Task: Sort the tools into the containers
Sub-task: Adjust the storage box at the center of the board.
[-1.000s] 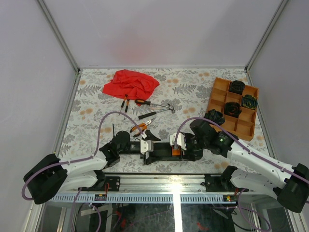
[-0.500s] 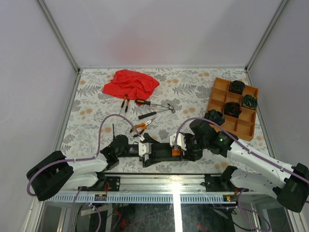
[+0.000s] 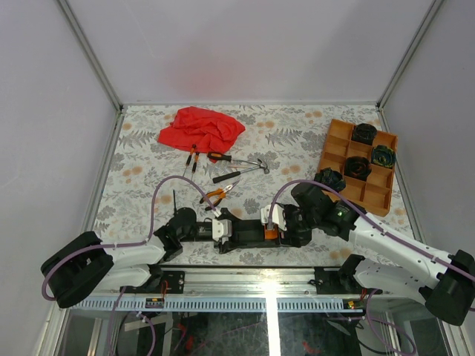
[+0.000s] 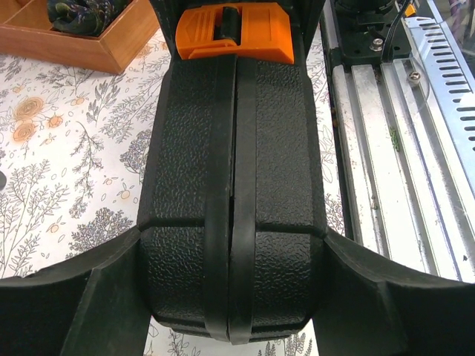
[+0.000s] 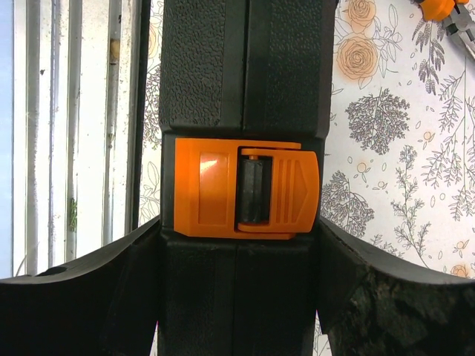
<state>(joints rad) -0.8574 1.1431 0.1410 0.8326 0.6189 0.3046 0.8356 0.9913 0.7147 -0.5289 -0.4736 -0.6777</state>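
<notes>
Left hand (image 3: 226,228) clamps one end of the closed black tool case (image 3: 249,232), fingers against both sides. Right hand (image 3: 273,225) grips the opposite end at the orange latch (image 5: 245,189). The case stands on edge along the tabletop's (image 3: 297,141) near edge.

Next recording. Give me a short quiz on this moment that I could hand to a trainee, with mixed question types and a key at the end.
1. True or false: the black case lies open on the table.
2. Multiple choice: which lies nearest the red cloth? A. the screwdrivers B. the pliers C. the orange tray
3. Short answer: what stands between the fingers of the right gripper?

Key
1. False. The case is closed and stands on its edge, latch fastened.
2. A.
3. The black case, at its orange latch.
</notes>
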